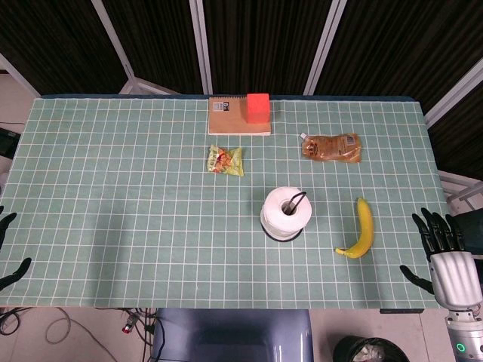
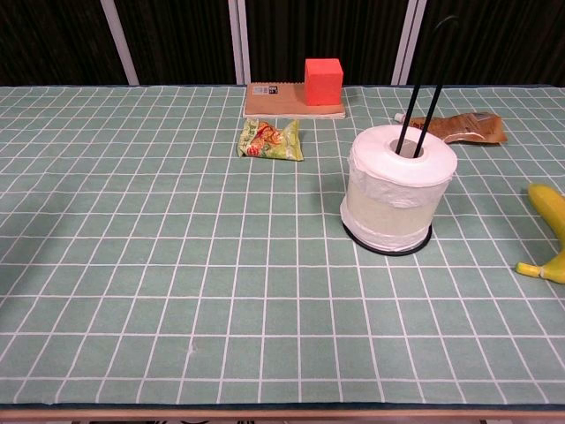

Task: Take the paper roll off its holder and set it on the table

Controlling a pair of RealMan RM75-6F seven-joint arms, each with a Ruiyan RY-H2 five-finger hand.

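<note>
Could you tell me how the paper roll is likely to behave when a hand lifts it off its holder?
The paper roll looks soft and probably light, so its sides may dent under a firm grip. Its loose, wrinkled outer wrap could slip or unwind. The holder has a tall thin loop through the core, so the roll likely must rise straight up, or the light stand may tip.

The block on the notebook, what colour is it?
The block is bright orange-red, seen best in the chest view.

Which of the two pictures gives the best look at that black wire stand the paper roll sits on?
The chest view: the holder shows side-on, its tall black loop rising out of the paper roll and its base ring on the table. The head view looks almost straight down, so only the loop's top shows, poking from the roll's core.
</note>
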